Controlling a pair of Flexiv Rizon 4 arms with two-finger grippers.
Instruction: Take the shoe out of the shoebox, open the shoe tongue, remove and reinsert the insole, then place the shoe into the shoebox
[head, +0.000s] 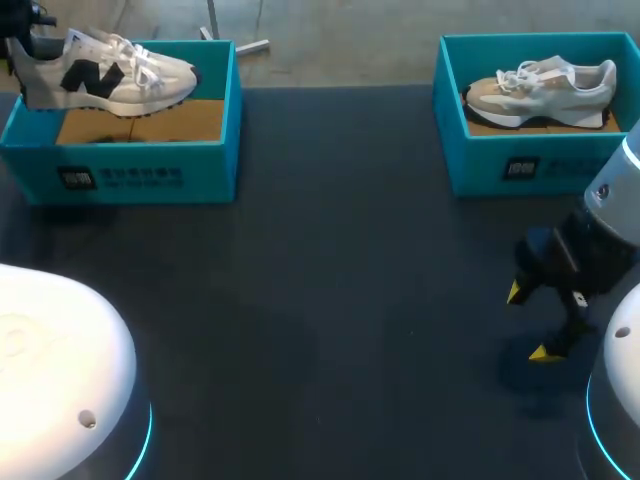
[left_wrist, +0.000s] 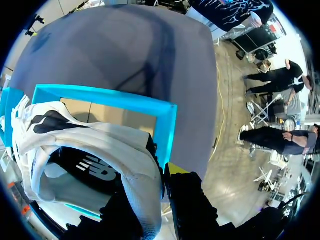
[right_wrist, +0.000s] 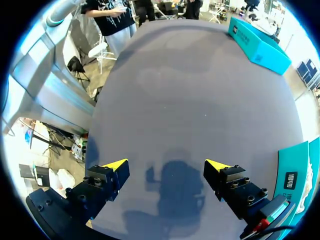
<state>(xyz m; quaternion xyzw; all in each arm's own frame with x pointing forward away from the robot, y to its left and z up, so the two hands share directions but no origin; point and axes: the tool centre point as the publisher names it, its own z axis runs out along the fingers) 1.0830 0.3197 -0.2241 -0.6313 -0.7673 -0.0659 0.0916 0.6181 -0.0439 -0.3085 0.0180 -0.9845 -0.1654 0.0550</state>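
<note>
Above the table (head: 330, 250), left end effector (left_wrist: 151, 184) clamps shoe (head: 120, 75) over shoebox (head: 130, 172); right end effector (right_wrist: 166, 165) apart.

a dark table (head: 330, 280) carries a left shoebox (head: 130, 172) and a right shoebox (head: 500, 165), both teal, open, near its far edge, well apart.

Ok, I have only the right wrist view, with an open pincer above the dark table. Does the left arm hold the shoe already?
Observer: Yes, the left pincer is shut on the heel of the white shoe.
Operator: Is it out of its box?
Observer: It hangs over the left shoebox, not yet on the table.
Operator: And the box near me?
Observer: The right shoebox holds a second shoe, resting on its sole.
</note>
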